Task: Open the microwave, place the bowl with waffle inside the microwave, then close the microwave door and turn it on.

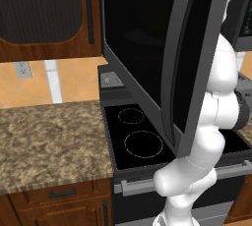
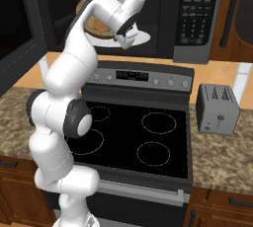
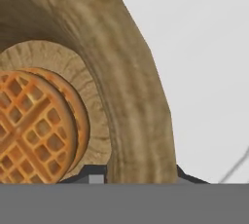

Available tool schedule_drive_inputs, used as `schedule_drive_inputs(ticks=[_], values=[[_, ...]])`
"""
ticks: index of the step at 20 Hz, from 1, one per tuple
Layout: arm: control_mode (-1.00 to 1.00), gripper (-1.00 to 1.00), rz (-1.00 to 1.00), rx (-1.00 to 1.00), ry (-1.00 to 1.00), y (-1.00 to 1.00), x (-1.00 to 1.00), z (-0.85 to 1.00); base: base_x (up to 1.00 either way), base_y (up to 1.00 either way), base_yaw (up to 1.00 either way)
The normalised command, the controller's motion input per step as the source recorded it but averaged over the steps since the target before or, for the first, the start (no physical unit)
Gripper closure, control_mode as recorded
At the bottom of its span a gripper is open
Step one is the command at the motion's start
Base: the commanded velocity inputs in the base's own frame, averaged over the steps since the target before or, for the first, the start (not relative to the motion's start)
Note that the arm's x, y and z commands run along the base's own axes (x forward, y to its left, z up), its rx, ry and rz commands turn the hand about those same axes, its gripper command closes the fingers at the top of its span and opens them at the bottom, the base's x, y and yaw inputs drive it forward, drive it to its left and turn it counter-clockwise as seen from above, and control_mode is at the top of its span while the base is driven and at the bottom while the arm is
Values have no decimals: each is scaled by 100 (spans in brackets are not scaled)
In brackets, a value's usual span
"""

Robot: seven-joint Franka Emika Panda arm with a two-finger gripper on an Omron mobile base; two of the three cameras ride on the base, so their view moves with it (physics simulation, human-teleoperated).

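Note:
The microwave (image 2: 195, 14) hangs above the stove with its door (image 1: 162, 48) swung wide open to the left; the door's edge also shows (image 2: 15, 28). My arm reaches into the cavity. There a brown wooden bowl (image 2: 94, 27) with a golden waffle (image 2: 100, 23) sits over the white turntable plate (image 2: 142, 38). Close up, the bowl's thick rim (image 3: 131, 96) runs between my fingertips, with the waffle (image 3: 34, 130) lying inside it. My gripper (image 3: 141, 177) is open around that rim (image 2: 124, 37). Whether the bowl rests on the plate I cannot tell.
A black glass stove top (image 2: 143, 142) lies below the microwave, with a knob panel (image 2: 133, 77) at its back. A small grey toaster (image 2: 217, 108) stands on the granite counter (image 1: 49, 136) to the right. Wooden cabinets (image 1: 44, 14) flank the microwave. The open door hangs over the stove's left side.

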Motion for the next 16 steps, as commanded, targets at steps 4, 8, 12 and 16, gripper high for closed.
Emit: schedule_drive_inputs(ticks=[4,8,12,16], values=[[-100,100,-2,0,-36,-10,-4,-41,0,0,0],[-100,100,-9,0,-23,5,25,-28,0,0,0],[-100,-100,-7,0,0,16,39,-32,0,0,0],[-100,-100,-4,0,3,3,19,-32,0,0,0]])
